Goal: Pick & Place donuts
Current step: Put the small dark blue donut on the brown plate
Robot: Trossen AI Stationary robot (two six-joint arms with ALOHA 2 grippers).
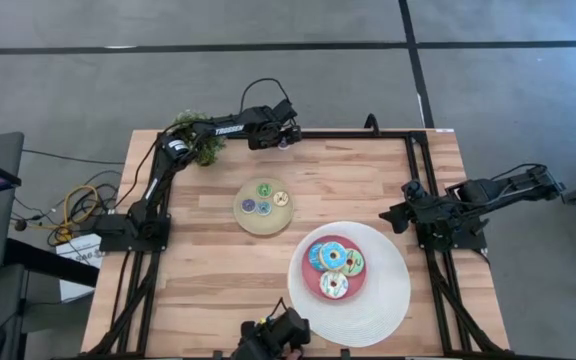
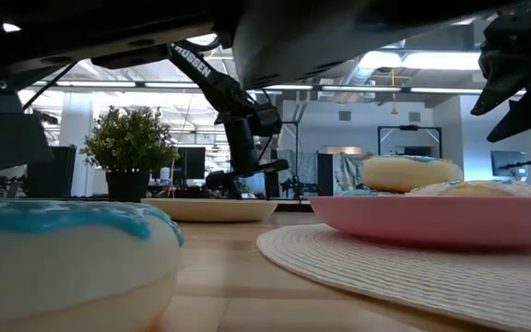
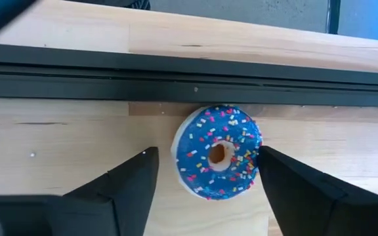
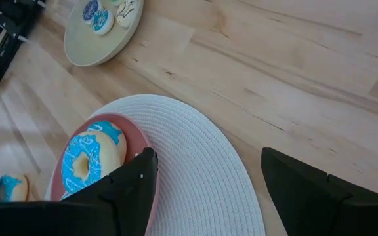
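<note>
A blue-iced donut with sprinkles (image 3: pixel 217 152) lies flat on the wood at the table's far edge, just in front of a black rail (image 3: pixel 189 78). My left gripper (image 3: pixel 207 155) (image 1: pixel 286 138) slants down over it, open, one finger on each side of the ring. My right gripper (image 1: pixel 388 217) (image 4: pixel 209 160) waits open at the right edge, above the white plate (image 4: pixel 195 164). Four larger donuts (image 1: pixel 333 268) lie on that plate's pink centre (image 1: pixel 308 280). Several tiny donuts (image 1: pixel 265 198) lie on the small tan plate (image 1: pixel 248 218). My left gripper stands astride the blue donut from above, slanting down. One finger (image 3: pixel 287 180) is right at the donut's rim (image 3: pixel 257 149), and I cannot tell whether it touches. The other finger (image 3: pixel 133 180) is a small gap away. The donut lies flat on the table.
A potted plant (image 1: pixel 200 135) stands at the far left corner beside the left arm. One more blue-iced donut (image 2: pixel 63 249) lies at the near edge, close to the low camera (image 1: pixel 273 338). Bare wood lies between the tan plate and the far rail.
</note>
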